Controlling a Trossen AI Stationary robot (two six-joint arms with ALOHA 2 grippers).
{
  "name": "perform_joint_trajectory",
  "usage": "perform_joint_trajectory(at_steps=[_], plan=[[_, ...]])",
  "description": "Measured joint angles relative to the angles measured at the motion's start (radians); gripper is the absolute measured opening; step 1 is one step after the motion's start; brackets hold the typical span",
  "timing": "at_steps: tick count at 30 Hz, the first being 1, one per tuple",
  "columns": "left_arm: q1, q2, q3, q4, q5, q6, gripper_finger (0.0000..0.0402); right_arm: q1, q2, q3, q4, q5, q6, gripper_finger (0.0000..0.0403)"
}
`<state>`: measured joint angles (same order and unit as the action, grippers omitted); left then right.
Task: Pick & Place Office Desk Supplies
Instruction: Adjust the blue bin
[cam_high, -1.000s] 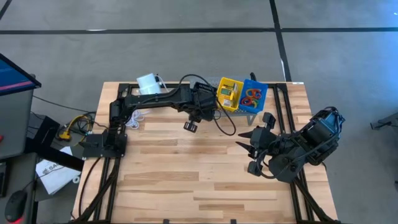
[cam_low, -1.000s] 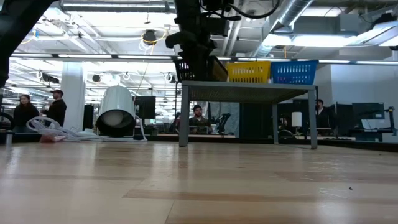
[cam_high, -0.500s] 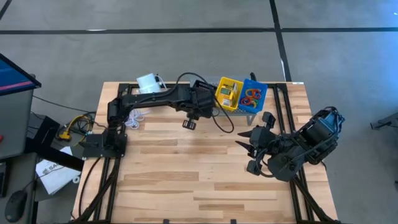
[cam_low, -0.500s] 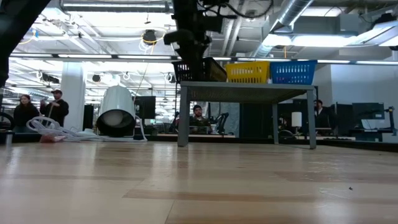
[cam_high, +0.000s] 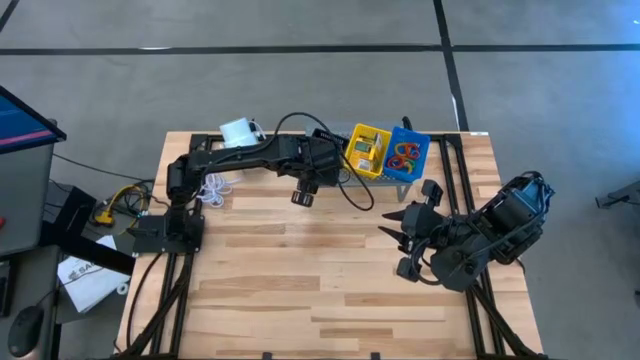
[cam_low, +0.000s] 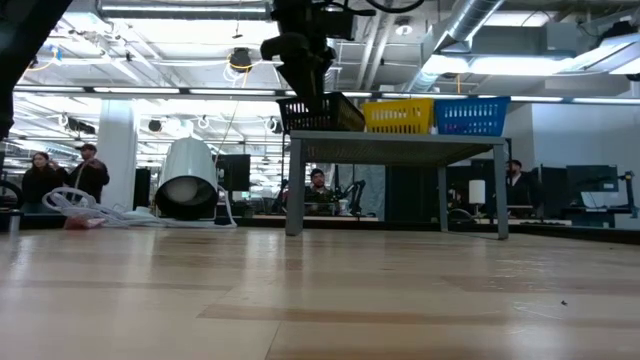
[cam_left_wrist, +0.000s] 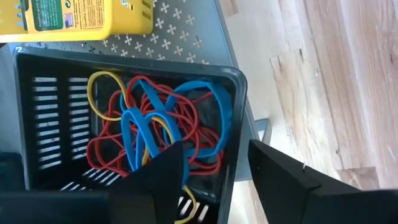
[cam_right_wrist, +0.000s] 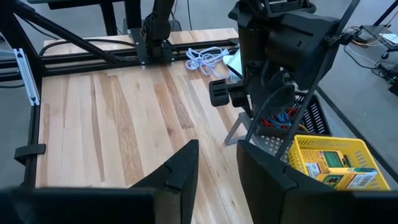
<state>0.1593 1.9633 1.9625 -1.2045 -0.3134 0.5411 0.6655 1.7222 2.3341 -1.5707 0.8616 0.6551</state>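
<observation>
Many rubber bands (cam_left_wrist: 152, 134), red, blue and yellow loops tangled together, lay heaped in a black slotted basket (cam_left_wrist: 233, 118) standing on the grey perforated shelf (cam_left_wrist: 186, 34) at the far edge of the desk (cam_high: 300, 270). Beside it on the shelf stood a yellow basket (cam_high: 368, 150) holding crayon boxes (cam_right_wrist: 333, 163) and a blue basket (cam_high: 408, 152) with more coloured bands. The left hand (cam_left_wrist: 214, 171) hung directly above the near corner of the black basket, its fingers parted and holding nothing; one finger (cam_left_wrist: 158, 171) sat over the bands, the other (cam_left_wrist: 289, 180) over the basket's rim and outside it. The right hand (cam_right_wrist: 214, 165) waited well apart over the desk's right side, fingers slightly apart and empty.

Principal hazards, as judged from this position: a descent with the fingers astride the rim could strike or pinch the basket wall, tipping or dragging the light basket off the shelf edge. Because the loops interlock, a grasp on one band would probably lift several, and stragglers could snag on the slots or spill onto the desk. A band stretched over a finger might also fail to drop on release.
</observation>
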Motion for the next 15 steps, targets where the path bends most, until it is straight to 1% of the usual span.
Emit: perform_joint_trajectory(at_steps=[6,15], plan=[[-0.002,-0.009,0.000,-0.007,0.001,0.000,0.0195,0.000,0.000,0.000,0.000,0.000,0.000,0.0107],[-0.002,-0.061,0.000,-0.007,0.000,0.000,0.0198,-0.011,0.000,0.000,0.000,0.000,0.000,0.0107]])
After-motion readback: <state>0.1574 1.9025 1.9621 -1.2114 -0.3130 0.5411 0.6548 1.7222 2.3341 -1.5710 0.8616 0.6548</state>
